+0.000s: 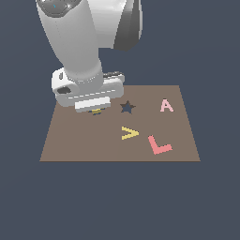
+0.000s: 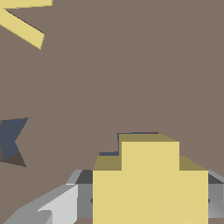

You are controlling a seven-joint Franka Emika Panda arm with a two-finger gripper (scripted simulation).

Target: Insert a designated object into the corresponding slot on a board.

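Observation:
The yellow cross-shaped designated object point(image 2: 150, 183) sits between my gripper's point(image 2: 150, 199) grey fingers point(image 2: 83, 192), and the gripper is shut on it. In the exterior view my gripper point(image 1: 96, 111) hangs low over the left rear part of the brown board point(image 1: 79, 143), and only a sliver of the yellow piece point(image 1: 96, 111) shows beneath the hand. The slot point(image 2: 136, 133) shows only as thin dark edges just beyond the piece; the rest is hidden under it. I cannot tell whether the piece touches the board.
A dark star-shaped cutout point(image 1: 127, 107) lies just to the exterior view's right of the gripper. On the board also lie a yellow V piece point(image 1: 129, 133), a pink A point(image 1: 166, 106) and a red L point(image 1: 159, 145). The arm's white body towers over the board's rear left.

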